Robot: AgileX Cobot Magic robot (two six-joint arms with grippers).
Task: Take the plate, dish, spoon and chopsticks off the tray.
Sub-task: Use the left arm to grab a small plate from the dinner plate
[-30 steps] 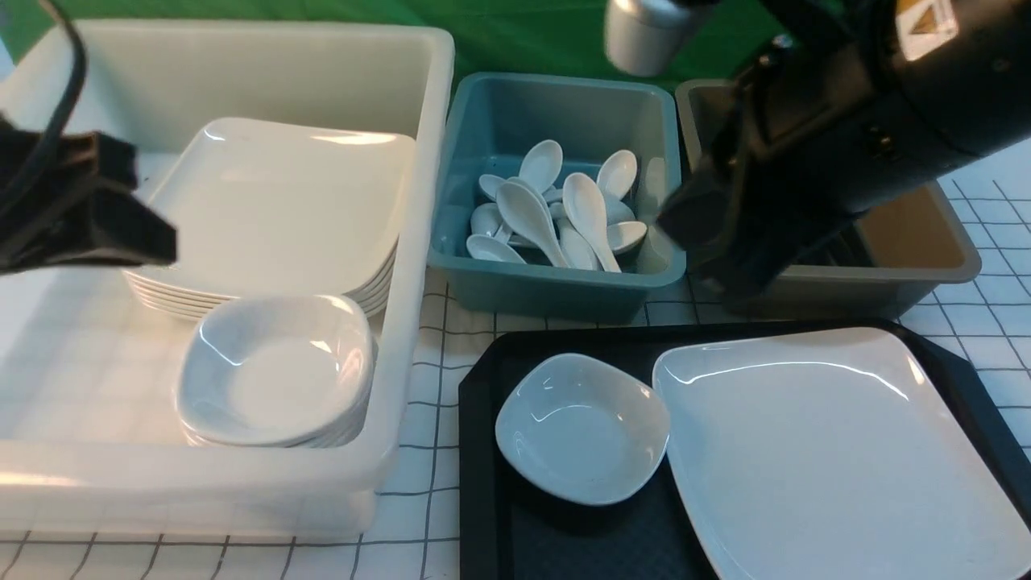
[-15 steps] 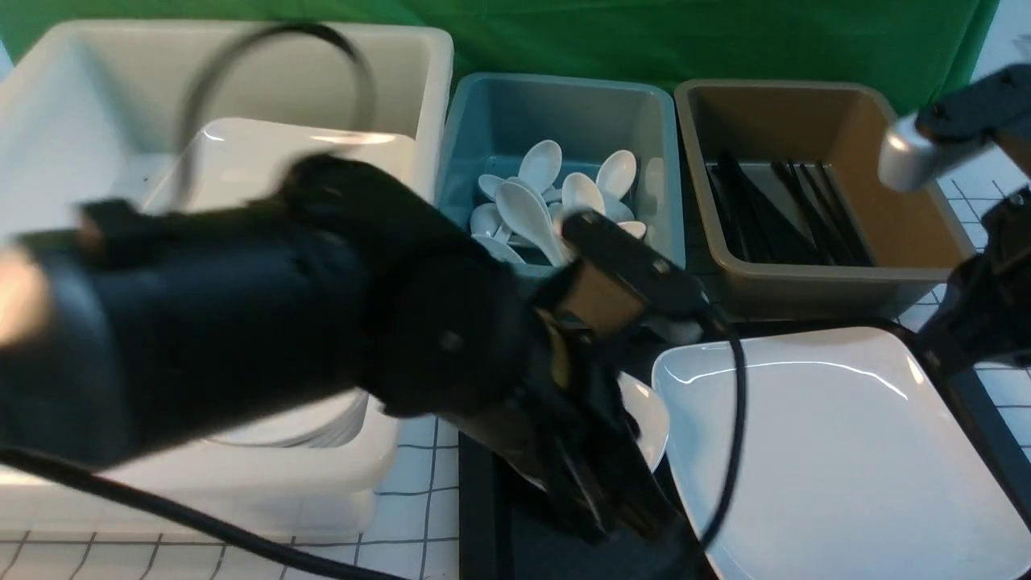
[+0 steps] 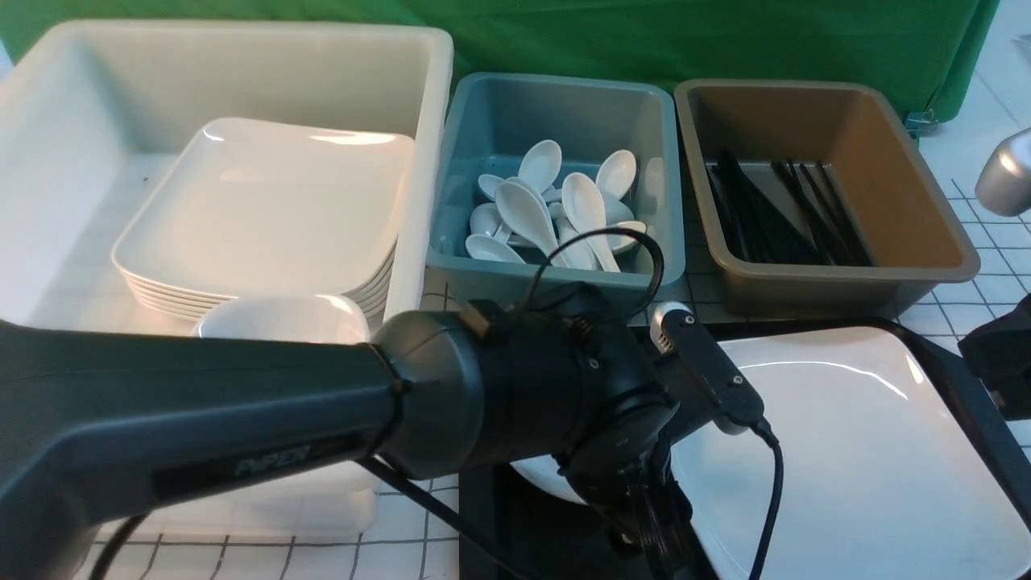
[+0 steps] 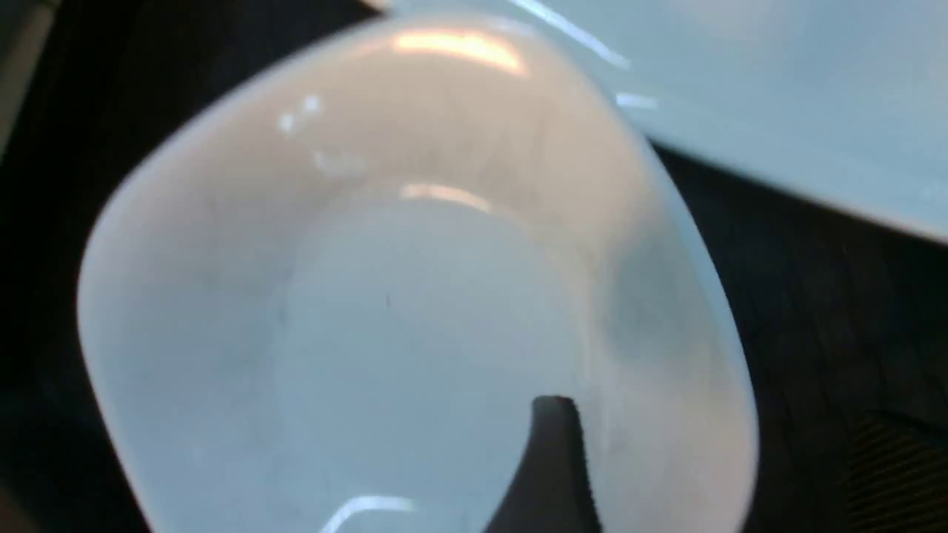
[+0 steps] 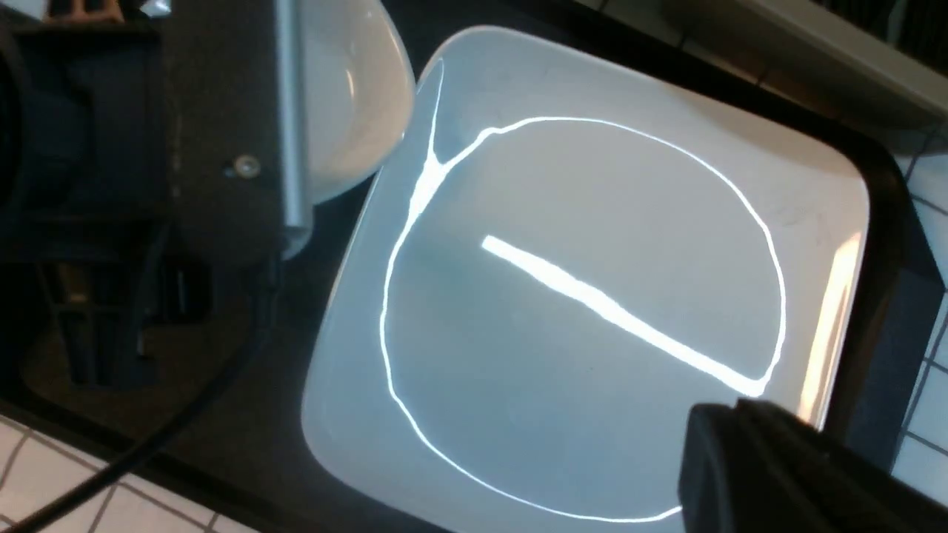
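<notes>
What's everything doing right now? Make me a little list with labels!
Tray: holds small dish and big plate, side by side
Left fingers: over the small dish
Right fingers: shut, by the big plate's edge
Blue tub: spoons
Brown tub: chopsticks
Left to clear: small dish, big plate

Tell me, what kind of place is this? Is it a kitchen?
Probably a robot lab set up like a dish-sorting station, not a real kitchen: a blue tub of spoons, a brown tub of chopsticks, stacked plates, and a green cloth behind.
</notes>
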